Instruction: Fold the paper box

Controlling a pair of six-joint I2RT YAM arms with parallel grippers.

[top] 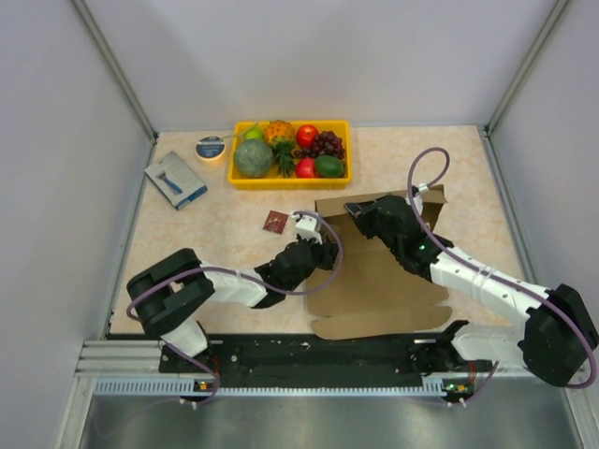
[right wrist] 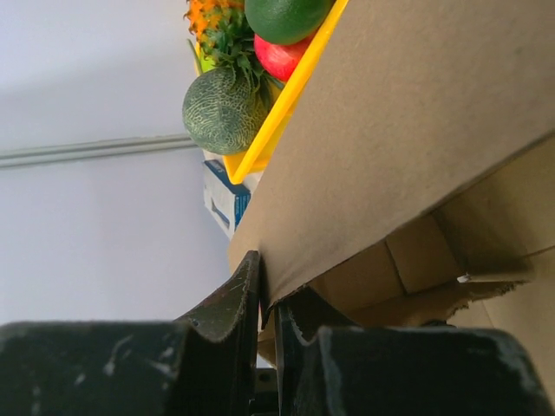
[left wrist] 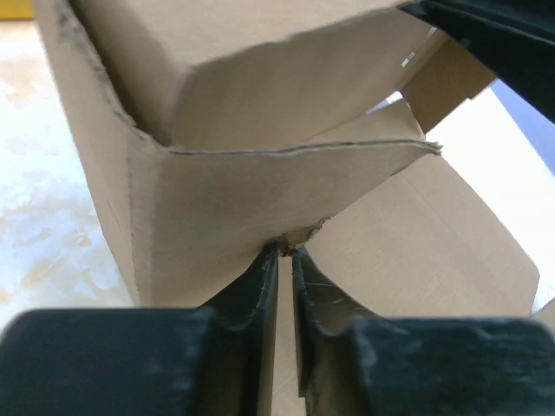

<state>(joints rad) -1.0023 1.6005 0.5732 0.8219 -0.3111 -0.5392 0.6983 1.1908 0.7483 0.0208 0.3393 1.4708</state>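
The paper box (top: 384,290) is a brown corrugated sheet lying right of centre, with its far wall raised. My left gripper (top: 316,251) is at the sheet's left edge. In the left wrist view its jaws (left wrist: 286,250) are shut on the torn corner where a standing flap (left wrist: 260,191) meets the floor panel. My right gripper (top: 356,208) is at the raised far wall's left end. The right wrist view shows it (right wrist: 270,273) shut on the lower edge of that cardboard wall (right wrist: 416,130).
A yellow tray (top: 241,180) of plastic fruit stands just behind the box, also seen in the right wrist view (right wrist: 286,95). A blue-and-grey packet (top: 176,180), a tape roll (top: 211,147) and a small reddish sachet (top: 275,222) lie to the left. Side walls enclose the table.
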